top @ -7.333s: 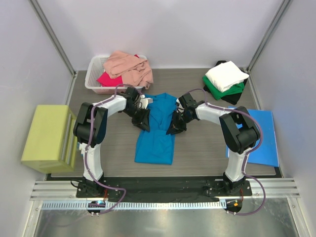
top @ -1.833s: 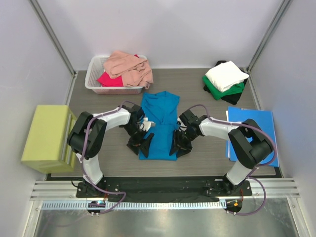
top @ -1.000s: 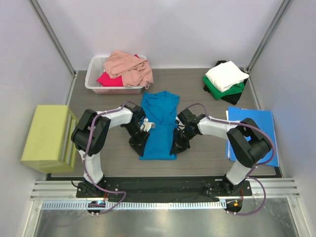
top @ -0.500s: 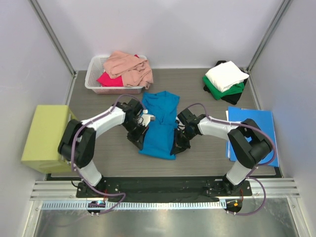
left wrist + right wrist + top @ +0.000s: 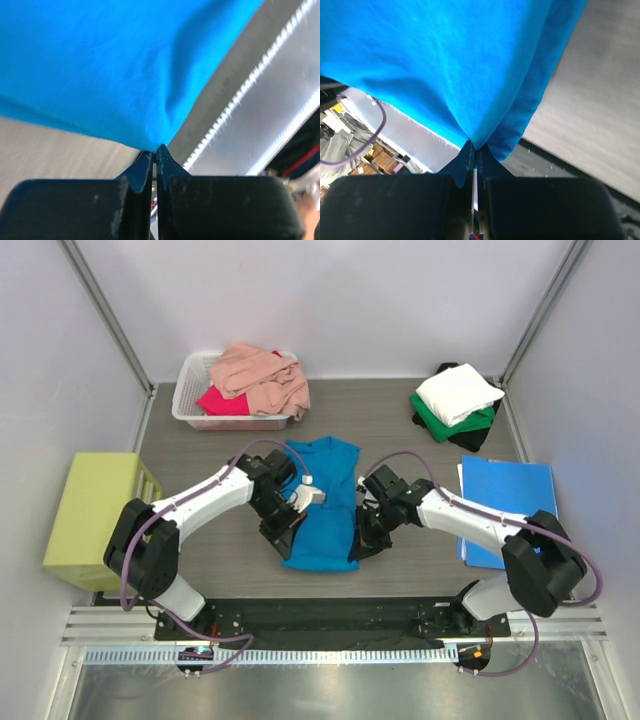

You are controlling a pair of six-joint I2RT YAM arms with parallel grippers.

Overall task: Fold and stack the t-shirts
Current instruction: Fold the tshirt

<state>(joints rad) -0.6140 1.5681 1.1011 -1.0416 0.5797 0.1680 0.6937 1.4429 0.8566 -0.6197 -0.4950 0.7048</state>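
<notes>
The teal-blue t-shirt (image 5: 322, 502) lies mid-table with its sides folded in. My left gripper (image 5: 284, 532) is shut on its near left corner, and my right gripper (image 5: 360, 542) is shut on its near right corner. In the left wrist view the cloth (image 5: 115, 65) bunches into the closed tips of the left gripper (image 5: 154, 152). The right wrist view shows the same: cloth (image 5: 450, 60) pinched in the right gripper (image 5: 475, 150). The near hem hangs lifted off the table. A salmon pink shirt (image 5: 262, 375) and a magenta-red one (image 5: 222, 400) sit in the basket. White (image 5: 458, 392), green (image 5: 450, 424) and black (image 5: 472, 438) shirts are stacked at the back right.
The white basket (image 5: 190, 416) stands at the back left. A yellow-green block (image 5: 98, 520) sits at the table's left edge. A flat blue sheet (image 5: 520, 510) lies at the right. The metal rail (image 5: 320, 652) runs along the near edge.
Both grippers have closed on the teal shirt's near corners and raised them. The shirt's far end has slid toward me, so the shirt looks shorter.
</notes>
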